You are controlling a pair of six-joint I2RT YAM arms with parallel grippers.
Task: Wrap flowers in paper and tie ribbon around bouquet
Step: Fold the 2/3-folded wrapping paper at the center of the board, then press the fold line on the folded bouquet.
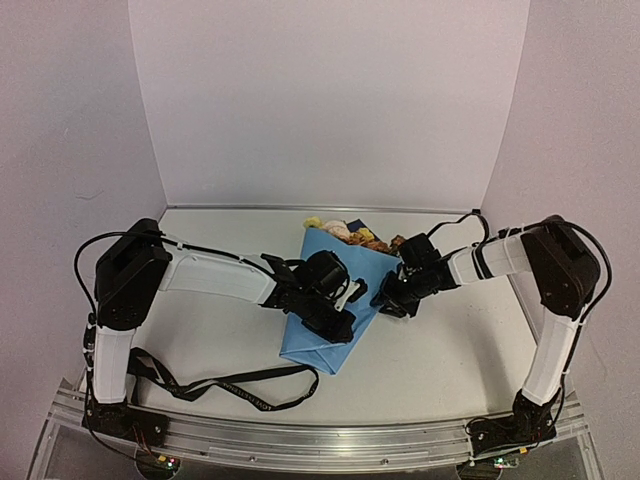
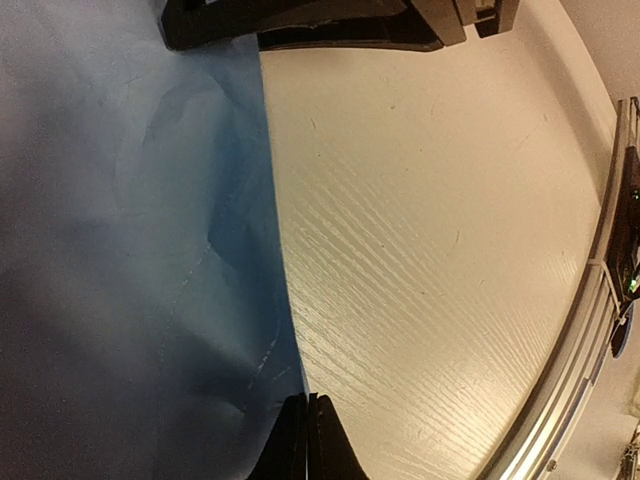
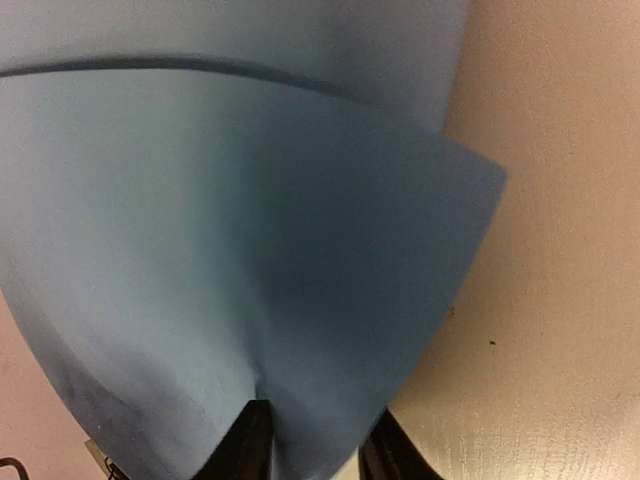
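Note:
The light blue paper point(image 1: 312, 345) lies folded into a cone in the middle of the table. The yellow, pink and orange flowers point(image 1: 345, 232) stick out of its far end. My left gripper point(image 1: 340, 322) rests on the cone's middle. In the left wrist view, the left gripper point(image 2: 308, 425) is shut on the paper's point(image 2: 130, 250) right edge. My right gripper point(image 1: 385, 298) is at the cone's right side. In the right wrist view, the right gripper point(image 3: 315, 425) has a bulging fold of paper point(image 3: 250, 250) between its fingers. The black ribbon point(image 1: 235, 383) lies loose on the table at the near left, apart from both grippers.
The white table point(image 1: 450, 350) has white walls behind and at both sides. An aluminium rail point(image 1: 320, 440) runs along the near edge, and shows in the left wrist view as a rail point(image 2: 590, 330) at the right. The ribbon's loops reach to the left arm's base.

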